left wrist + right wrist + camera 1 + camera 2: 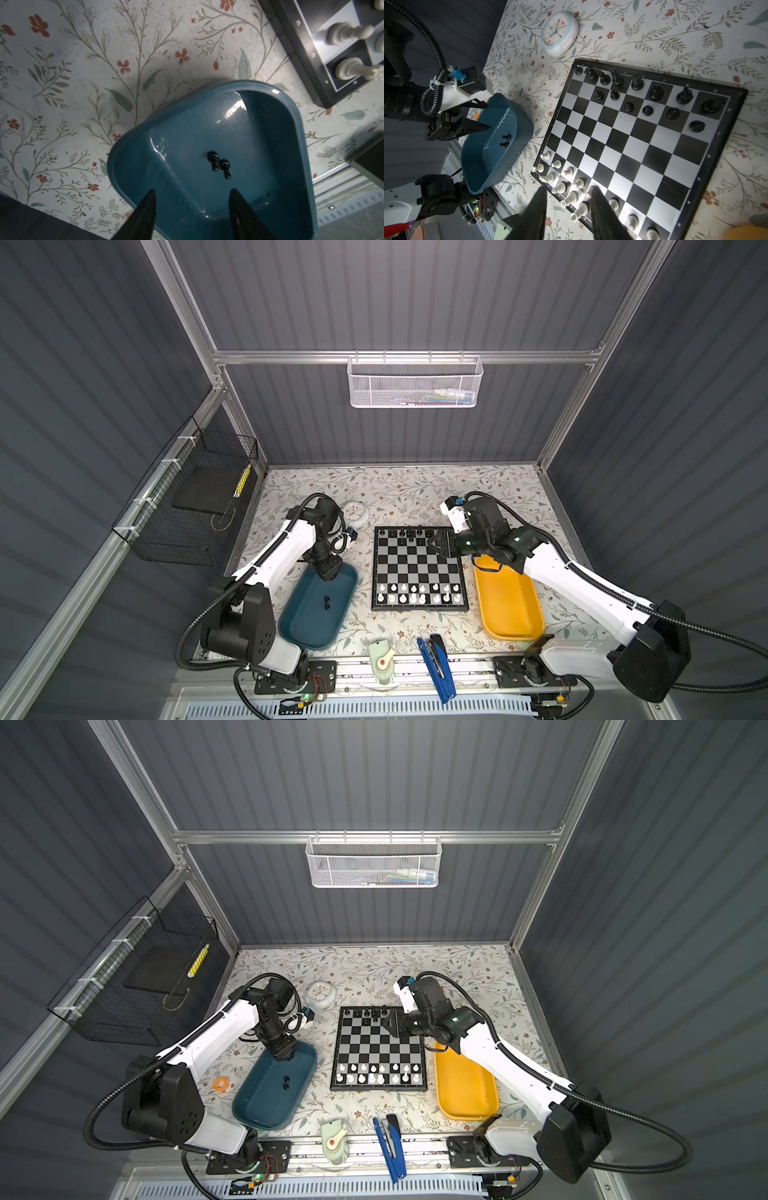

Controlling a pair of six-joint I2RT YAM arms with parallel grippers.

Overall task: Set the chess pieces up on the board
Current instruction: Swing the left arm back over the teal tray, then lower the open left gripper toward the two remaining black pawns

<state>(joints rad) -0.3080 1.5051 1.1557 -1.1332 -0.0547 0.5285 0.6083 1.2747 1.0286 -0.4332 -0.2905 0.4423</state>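
Mid-counter, the black-and-silver square chessboard [415, 568] lies under the spread, empty right jaws, which could topple its standing black plastic pieces [655, 92]. In the teal oblong tray [307, 628] near the counter's left edge, two tiny black pawns [214, 161] lie together before the spread, empty left jaws; a pinch may skid one away.

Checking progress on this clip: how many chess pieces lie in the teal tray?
2, both black: one piece and a second piece, side by side near the middle of the teal tray, ahead of the open left claw. None looks hidden.
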